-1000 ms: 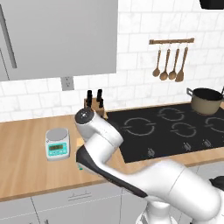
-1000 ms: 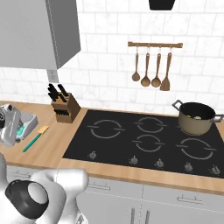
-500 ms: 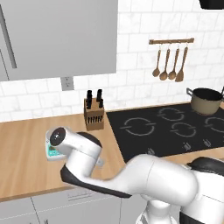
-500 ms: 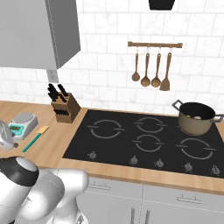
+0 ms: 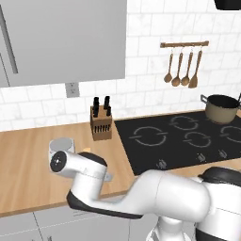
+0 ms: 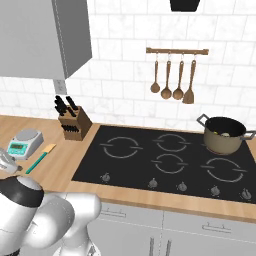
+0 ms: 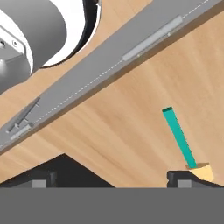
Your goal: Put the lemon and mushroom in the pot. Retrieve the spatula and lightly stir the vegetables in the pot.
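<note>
Gripper [image 7: 111,177]: jaws spread wide, nothing between them; hangs over the wooden counter [image 7: 131,127] near its front edge. Spatula [image 7: 183,144]: lies flat on the counter, off to the side of one finger, its tan blade just beside that fingertip; long axis runs away from the gripper, teal handle pointing outward. Pot [image 6: 223,135]: far right of the hob, rear burner; well apart from the spatula.

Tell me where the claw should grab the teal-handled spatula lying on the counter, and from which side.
Grip the spatula on its long teal handle, coming straight down from above. It lies flat on the wooden counter, so only a top approach fits, with the open claw straddling the slim handle crosswise. The flat tan blade is probably too thin to pinch well.
</note>
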Robot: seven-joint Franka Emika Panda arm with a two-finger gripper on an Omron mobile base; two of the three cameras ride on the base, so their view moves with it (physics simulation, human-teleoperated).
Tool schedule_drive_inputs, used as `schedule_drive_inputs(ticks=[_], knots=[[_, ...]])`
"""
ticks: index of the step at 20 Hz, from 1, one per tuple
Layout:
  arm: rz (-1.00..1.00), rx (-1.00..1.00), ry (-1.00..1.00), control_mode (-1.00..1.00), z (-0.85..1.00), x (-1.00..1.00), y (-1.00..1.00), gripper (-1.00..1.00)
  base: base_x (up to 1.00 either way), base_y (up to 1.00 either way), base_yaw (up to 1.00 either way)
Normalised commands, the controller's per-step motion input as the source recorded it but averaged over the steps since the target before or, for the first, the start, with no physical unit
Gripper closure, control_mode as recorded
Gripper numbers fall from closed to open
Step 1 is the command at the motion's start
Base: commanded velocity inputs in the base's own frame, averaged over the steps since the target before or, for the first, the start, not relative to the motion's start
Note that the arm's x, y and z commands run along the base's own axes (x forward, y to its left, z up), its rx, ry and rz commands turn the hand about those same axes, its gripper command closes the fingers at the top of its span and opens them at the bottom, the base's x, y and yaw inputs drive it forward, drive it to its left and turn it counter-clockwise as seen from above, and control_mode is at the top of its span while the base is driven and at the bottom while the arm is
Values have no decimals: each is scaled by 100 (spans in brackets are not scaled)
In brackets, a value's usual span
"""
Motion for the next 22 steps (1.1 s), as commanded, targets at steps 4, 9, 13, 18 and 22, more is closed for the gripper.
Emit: schedule_drive_inputs(ticks=[4,9,13,18,22], knots=[[13,0,0,-100,-21,13,-6,-100,0,0,0],[23,1,3,-100,-37,48,0,-100,0,0,0],[22,2,13,-100,-20,43,6,-100,0,0,0],[9,4,15,-100,-20,2,17,-100,0,0,0],[1,4,17,-100,-17,0,25,-100,0,0,0]])
